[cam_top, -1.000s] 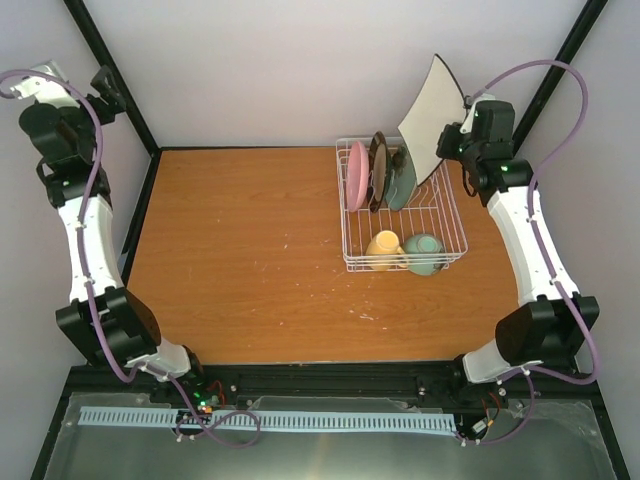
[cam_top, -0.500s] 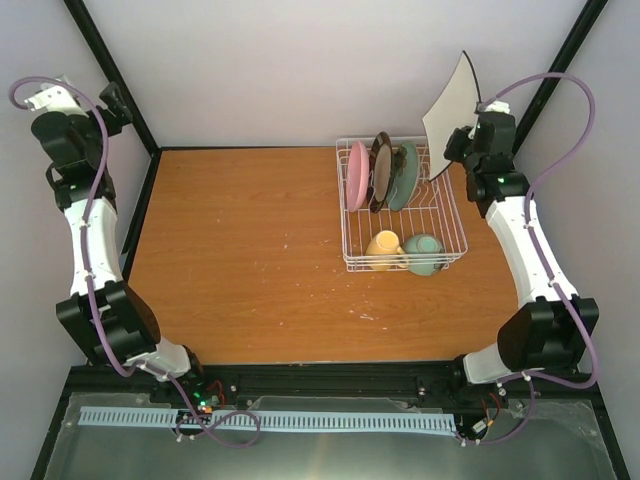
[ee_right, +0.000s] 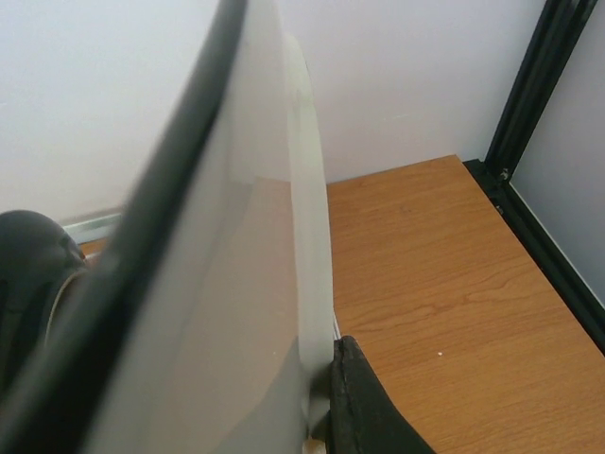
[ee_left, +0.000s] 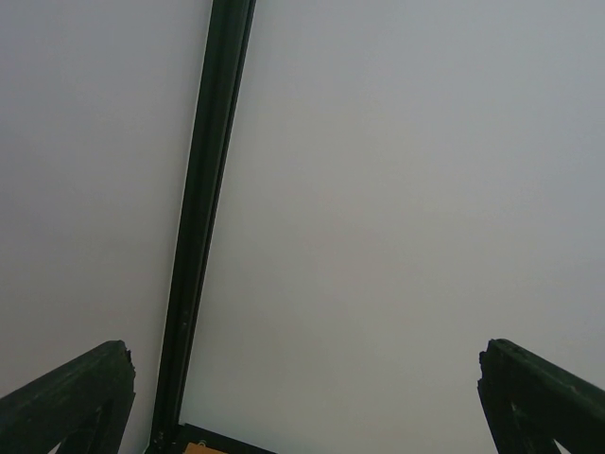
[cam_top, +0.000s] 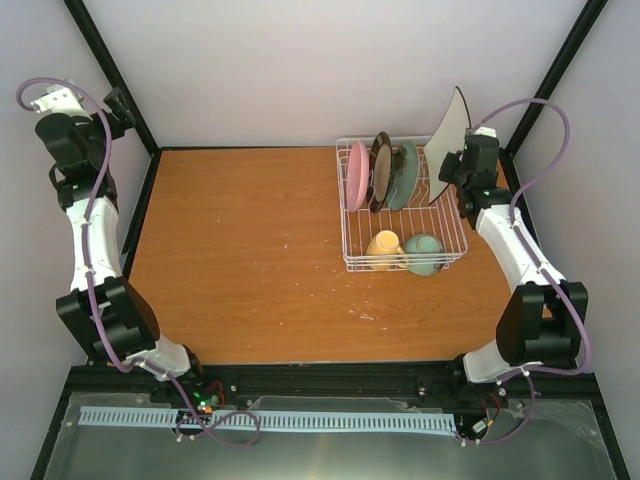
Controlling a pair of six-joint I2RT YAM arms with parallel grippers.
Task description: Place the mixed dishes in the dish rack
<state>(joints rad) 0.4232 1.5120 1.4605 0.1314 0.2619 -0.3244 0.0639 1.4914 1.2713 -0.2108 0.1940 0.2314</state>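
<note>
- Overhead view: the dish rack (cam_top: 447,215) sits on the right half of the wooden table (cam_top: 240,250), toward the back.
- Three round plates stand on edge in its far slots. From left to right they are the pink plate (cam_top: 357,176), the dark-rimmed beige plate (cam_top: 379,170) and the green plate (cam_top: 404,176).
- In the rack's near end the yellow mug (cam_top: 384,249) lies beside the mint-green bowl (cam_top: 424,254), and the two look to be touching.
- The right gripper (cam_top: 457,166) is clamped on the white square plate (cam_top: 447,130), holding it on edge over the rack's far right corner, just right of the green plate. Whether its lower edge touches the wire is not clear.
- The left gripper (cam_top: 117,106) is raised against the left wall, well apart from the rack and holding nothing.
- Left wrist view: both fingers (ee_left: 66,402) sit at the bottom corners, spread wide with nothing between them. Beyond them are only the pale wall and a black frame post (ee_left: 203,218).
- Right wrist view: the white square plate (ee_right: 284,236) fills the frame edge-on and nearly upright. One dark finger (ee_right: 364,407) presses its right face — the other finger cannot be made out. The bare table (ee_right: 425,274) lies to the right.
</note>
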